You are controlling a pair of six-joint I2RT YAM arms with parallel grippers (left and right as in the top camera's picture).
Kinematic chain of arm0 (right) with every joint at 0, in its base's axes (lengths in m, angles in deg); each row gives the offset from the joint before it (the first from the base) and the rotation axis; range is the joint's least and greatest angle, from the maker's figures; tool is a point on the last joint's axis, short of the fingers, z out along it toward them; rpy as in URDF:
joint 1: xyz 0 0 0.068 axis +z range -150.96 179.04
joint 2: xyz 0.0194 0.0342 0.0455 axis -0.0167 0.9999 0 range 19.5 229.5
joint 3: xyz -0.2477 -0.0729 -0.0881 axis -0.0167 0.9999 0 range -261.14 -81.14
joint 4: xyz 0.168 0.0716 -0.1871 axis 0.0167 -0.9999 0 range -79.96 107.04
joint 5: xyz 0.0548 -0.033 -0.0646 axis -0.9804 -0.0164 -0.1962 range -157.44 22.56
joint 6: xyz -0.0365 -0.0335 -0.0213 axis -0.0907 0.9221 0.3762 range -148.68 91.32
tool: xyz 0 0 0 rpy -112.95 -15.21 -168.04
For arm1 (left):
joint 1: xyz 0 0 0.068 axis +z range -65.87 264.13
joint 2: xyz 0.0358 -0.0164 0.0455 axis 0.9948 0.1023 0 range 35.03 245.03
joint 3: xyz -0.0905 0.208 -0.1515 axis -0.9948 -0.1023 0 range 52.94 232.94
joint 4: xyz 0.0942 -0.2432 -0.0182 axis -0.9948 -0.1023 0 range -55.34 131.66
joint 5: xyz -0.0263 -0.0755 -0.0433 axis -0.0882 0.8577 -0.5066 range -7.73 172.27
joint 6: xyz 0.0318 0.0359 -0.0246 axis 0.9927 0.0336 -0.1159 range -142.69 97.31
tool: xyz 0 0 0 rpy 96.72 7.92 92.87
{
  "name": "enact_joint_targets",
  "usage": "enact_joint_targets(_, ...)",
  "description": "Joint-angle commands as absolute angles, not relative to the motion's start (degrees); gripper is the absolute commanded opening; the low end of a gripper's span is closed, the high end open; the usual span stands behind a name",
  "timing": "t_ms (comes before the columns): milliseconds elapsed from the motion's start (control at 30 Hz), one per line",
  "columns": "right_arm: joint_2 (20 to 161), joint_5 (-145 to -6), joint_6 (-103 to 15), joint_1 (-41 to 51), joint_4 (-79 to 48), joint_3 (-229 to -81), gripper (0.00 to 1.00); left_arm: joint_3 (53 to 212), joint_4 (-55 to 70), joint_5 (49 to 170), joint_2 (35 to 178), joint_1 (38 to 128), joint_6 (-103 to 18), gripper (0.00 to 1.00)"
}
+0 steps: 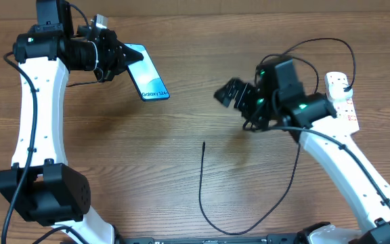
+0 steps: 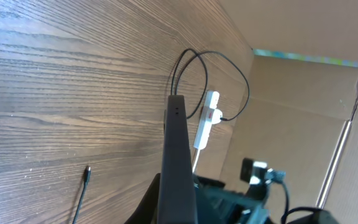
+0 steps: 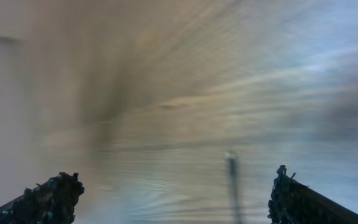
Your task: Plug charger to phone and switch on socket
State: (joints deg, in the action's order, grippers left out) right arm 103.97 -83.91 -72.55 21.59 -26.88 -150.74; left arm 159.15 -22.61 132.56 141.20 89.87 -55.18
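A brown wood-grain table (image 1: pixel 181 41) fills the overhead view. In the left wrist view, plain cardboard walls (image 2: pixel 303 112) stand beyond its far edge.

Two white arms with black joints reach in. The left arm (image 1: pixel 42 115) comes up the left side and the right arm (image 1: pixel 344 163) comes from the lower right corner.

The socket (image 1: pixel 340 95), a long white power strip with red markings, lies at the right edge and is partly covered by the right arm. Its printing is too small to read. In the left wrist view the strip (image 2: pixel 207 121) shows a red patch, and a black cable meets it there.

The phone (image 1: pixel 151 78), a slim rectangle, is at upper left with its bright blue-teal screen facing up. Dark text on the screen reads "Galaxy"; the characters after it are too small to be sure of. The left gripper (image 1: pixel 124 59) is pinched on the phone's upper end. From the left wrist camera the phone (image 2: pixel 179 162) appears edge-on as a thin dark slab.

The right gripper (image 1: pixel 227 93) is near the table's centre. Its rough black fingertips (image 3: pixel 55 196) are spread wide with nothing between them. That view is heavily blurred.

The charger (image 1: pixel 202 176), a thin black cable, curves across the lower middle of the table. Its small plug tip (image 1: pixel 204 144) lies loose on the wood, well apart from the phone.
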Motion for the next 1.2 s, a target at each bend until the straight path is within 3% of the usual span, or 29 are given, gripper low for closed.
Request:
enact_joint_targets(0, 104.7, -73.1, -69.0, 25.5, -28.8, -151.7, 1.00, 159.5, -22.3, 136.6, 144.4, 90.2, -53.9, 0.04)
enact_joint_targets(433, 111.2, -63.3, -69.5, 38.5, -34.3, -151.6, 1.00, 159.5, -21.6, 141.0, 154.0, 90.3, -50.9, 0.04)
enact_joint_targets(800, 122.9, -63.8, -70.8, 41.7, -34.0, -151.6, 1.00, 159.5, -22.0, 140.1, 154.4, 91.3, -49.4, 0.04)
enact_joint_targets(1167, 123.4, -63.2, -71.7, 45.5, -31.8, -151.6, 1.00, 159.5, -22.2, 139.4, 154.4, 91.3, -49.0, 0.05)
